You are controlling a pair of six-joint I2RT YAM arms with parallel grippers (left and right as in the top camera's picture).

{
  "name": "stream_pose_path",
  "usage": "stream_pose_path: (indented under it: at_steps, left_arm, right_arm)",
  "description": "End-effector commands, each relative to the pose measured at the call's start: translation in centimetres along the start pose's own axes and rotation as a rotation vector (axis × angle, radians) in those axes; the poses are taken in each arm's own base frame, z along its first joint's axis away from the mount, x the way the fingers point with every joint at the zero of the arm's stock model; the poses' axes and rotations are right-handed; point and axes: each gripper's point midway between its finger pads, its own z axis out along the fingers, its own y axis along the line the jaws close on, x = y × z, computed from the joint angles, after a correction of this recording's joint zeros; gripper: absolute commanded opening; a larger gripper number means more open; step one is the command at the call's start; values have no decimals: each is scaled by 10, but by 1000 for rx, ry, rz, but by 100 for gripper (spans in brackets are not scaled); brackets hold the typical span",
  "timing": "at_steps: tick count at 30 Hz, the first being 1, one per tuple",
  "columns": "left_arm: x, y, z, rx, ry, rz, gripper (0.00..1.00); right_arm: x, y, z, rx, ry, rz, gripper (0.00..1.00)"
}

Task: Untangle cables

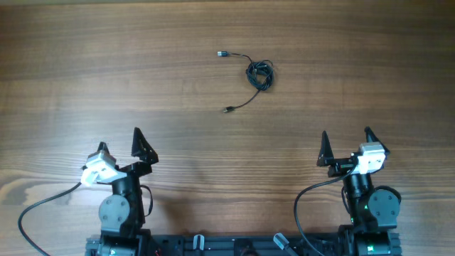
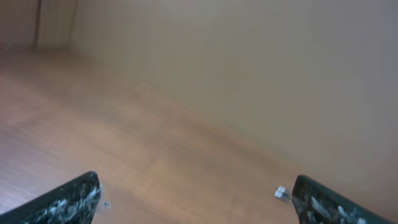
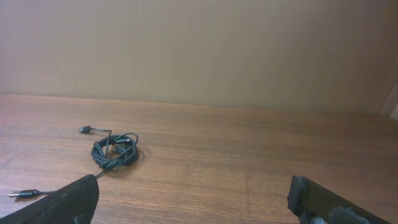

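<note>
L hand [image 1: 119, 139] and R hand [image 1: 346, 131]: both released, jaws wide, nothing in them, raised at the near edge of the brown wood-grain surface [image 1: 142, 57]. The thin black cables w/ small metal-tipped plugs [image 1: 259, 75] lie well ahead, nearer the R side: a tight coiled bundle w/ two loose tails running left. Step: pre-approach, bundle untouched. Next, prob.: L hand reaches fwd to the cables, R hand stays still. Cord is v. thin and flat on the wood, so it needs a low, exact pinch.

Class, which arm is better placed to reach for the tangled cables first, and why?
Probably right. The cables lie nearer the right tool than the left tool, and the right wrist view shows the bundle.
</note>
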Motion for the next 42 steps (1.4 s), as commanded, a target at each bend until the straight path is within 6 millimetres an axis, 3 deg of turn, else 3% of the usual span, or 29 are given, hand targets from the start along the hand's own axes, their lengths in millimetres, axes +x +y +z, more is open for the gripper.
stream_pose_path:
  at_steps: [1, 4, 7, 11, 13, 23, 29, 33, 38, 42]
  left_arm:
    - [-20, -27, -3, 135, -69, -39, 100]
    - [-23, -50, -8, 263, -66, -30, 100]
    - [-26, -55, -10, 288, -56, -27, 100]
    - [-42, -66, -13, 315, -64, -30, 100]
    - [-52, -84, -14, 369, -11, -18, 100]
    - [-66, -129, 18, 380, 275, 26, 100]
    - [-42, -153, 57, 337, 500, 58, 100]
    - [-14, -187, 73, 399, 576, 80, 100]
    - [24, -220, 80, 483, 624, 93, 100]
    - [46, -222, 82, 481, 676, 98, 100]
  right_arm:
    - [-1, 1, 0, -2, -6, -19, 100]
    - [-1, 1, 0, -2, -6, -19, 100]
    - [-1, 1, 0, -2, -4, -18, 100]
    - [-1, 0, 0, -2, -5, -19, 100]
    - [-1, 0, 0, -2, -4, -19, 100]
    - [-1, 1, 0, -2, -4, -19, 100]
    - [-1, 0, 0, -2, -4, -18, 100]
    - [-1, 0, 0, -2, -5, -18, 100]
    - [-1, 0, 0, -2, -4, -19, 100]
    - [-1, 1, 0, -2, -5, -18, 100]
